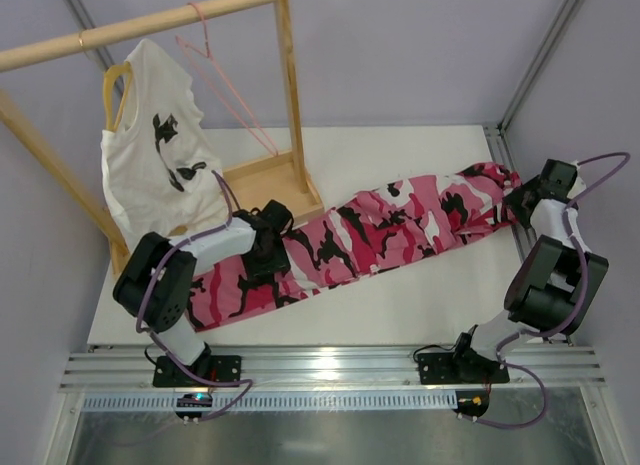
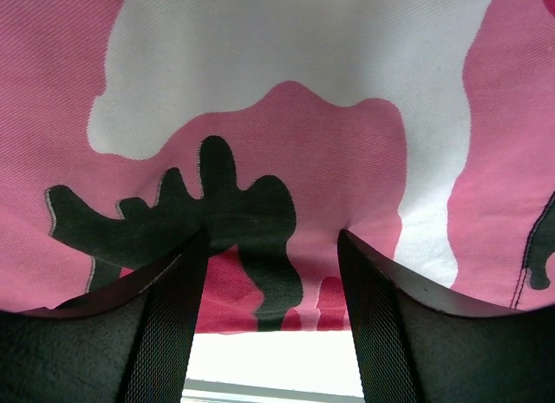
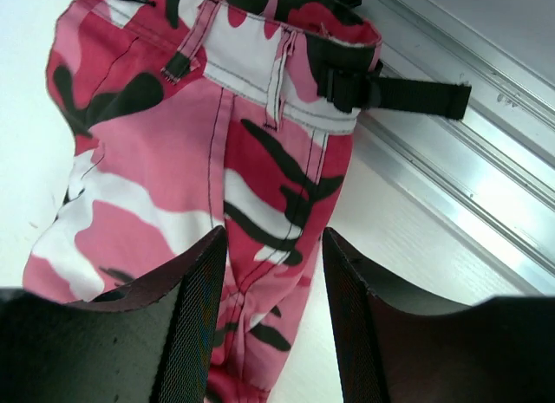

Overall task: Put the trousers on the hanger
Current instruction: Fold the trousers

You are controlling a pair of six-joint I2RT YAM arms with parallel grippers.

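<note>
Diagonally across the white worktop (image 1: pixel 400 295) lie the trousers (image 1: pixel 390 230), legs at the near left, waistband at the far right, close to the metal edge rail (image 3: pixel 468 186). The left hand (image 2: pixel 273 234) sits on a leg, fingers spread, tips pressed into the cloth, gripping nothing. The right hand (image 3: pixel 273 234) hovers over the waistband, likewise spread and empty. Behind the left arm stands the wooden rack (image 1: pixel 290 85). The hanger (image 1: pixel 240 103) hangs from its bar, beside a white T-shirt (image 1: pixel 150 155) on a yellow hanger (image 1: pixel 112 90). Bare worktop runs along the trousers' near side.
</note>
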